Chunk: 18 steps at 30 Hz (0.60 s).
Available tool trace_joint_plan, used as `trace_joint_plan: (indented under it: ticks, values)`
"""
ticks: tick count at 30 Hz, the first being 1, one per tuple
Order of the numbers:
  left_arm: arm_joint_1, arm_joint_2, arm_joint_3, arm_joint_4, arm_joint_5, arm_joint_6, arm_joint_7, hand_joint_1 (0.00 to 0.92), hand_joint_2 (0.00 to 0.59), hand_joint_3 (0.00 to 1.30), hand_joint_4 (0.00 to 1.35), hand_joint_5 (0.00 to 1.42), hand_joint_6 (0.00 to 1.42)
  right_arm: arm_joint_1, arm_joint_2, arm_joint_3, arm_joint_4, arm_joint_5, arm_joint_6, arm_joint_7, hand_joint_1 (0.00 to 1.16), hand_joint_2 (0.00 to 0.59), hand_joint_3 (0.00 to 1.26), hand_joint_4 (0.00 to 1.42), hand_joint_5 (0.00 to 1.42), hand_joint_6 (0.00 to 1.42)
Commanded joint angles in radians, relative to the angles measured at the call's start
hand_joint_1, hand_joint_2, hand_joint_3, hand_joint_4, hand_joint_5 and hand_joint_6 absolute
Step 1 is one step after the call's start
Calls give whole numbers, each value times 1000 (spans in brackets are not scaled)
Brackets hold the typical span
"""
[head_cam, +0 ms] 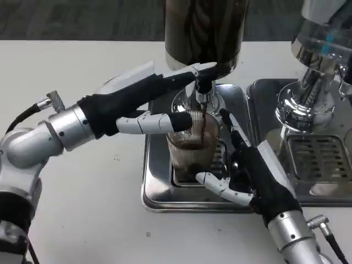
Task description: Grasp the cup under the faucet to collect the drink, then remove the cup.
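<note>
A clear ribbed cup [190, 148] stands on the drip tray [157, 187] under the faucet [202, 99]. A thin dark stream runs from the faucet into the cup, and dark drink lies in its lower part. My right hand [250, 173] grips the cup from the right, with fingers up along its far side and the thumb at its base. My left hand [140, 96] reaches in from the left. Its long fingers lie stretched over the faucet lever [203, 70], and its thumb rests by the cup's rim.
The dark drink tank [203, 30] towers over the faucet. A second shiny dispenser [316, 82] with its own grated tray [324, 151] stands close on the right, beside my right forearm. White table lies to the left and front.
</note>
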<state>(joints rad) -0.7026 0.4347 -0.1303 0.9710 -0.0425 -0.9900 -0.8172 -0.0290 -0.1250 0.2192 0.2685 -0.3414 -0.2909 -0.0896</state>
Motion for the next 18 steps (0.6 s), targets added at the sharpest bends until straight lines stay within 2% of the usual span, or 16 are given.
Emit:
trace_joint_plan:
  ticks: [1, 18]
  values:
    - [45, 24, -17, 17, 40, 25, -19, 0, 51, 127, 14, 0, 0, -17, 0, -3, 15, 12, -13, 9, 640, 225, 0, 0, 0, 2]
    - [51, 35, -28, 4, 62, 10, 6, 0, 38, 136, 14, 0, 0, -34, 1, -2, 30, 22, -15, 20, 624, 227, 0, 0, 0, 2]
